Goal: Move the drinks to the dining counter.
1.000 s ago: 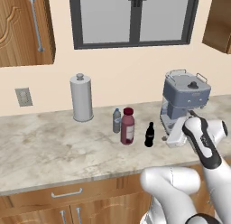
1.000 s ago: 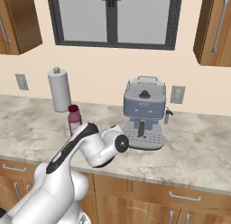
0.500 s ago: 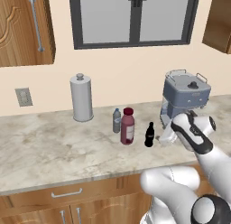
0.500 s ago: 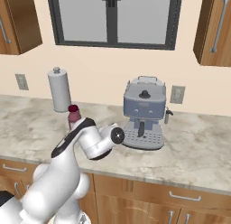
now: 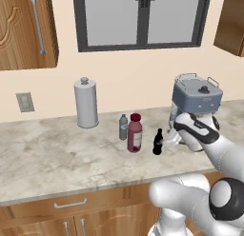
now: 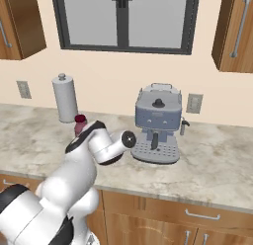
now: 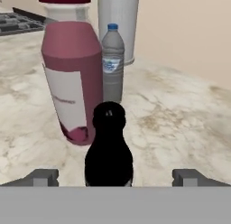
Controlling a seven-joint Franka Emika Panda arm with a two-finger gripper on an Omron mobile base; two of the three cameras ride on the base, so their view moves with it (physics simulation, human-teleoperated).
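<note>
**Hand view: cola bottle sits between wide-open fingers**

Hand view shows the gripper (image 7: 115, 178) low at the counter (image 7: 180, 114), its two fingertips (image 7: 43, 177) spread far apart, one on each side of the black cola bottle (image 7: 108, 148). They do not touch it; nothing is held. The bottle's foot is cut off at the bottom of that view.

Three drinks stand on the counter under the window, all near its middle: the cola bottle (image 5: 157, 142), the red juice bottle (image 5: 135, 133) just beside it, and the clear water bottle (image 5: 123, 127) behind the juice. In the hand view the juice bottle (image 7: 70, 78) loses its cap at the top edge.

From the right base view the arm hides most of the group; only the juice cap (image 6: 80, 119) peeks over it.

One grey canister (image 5: 86, 103) stands near the wall. One coffee machine (image 6: 158, 123) stands to the right of the drinks, partly covered by the arm in the left base view.
</note>
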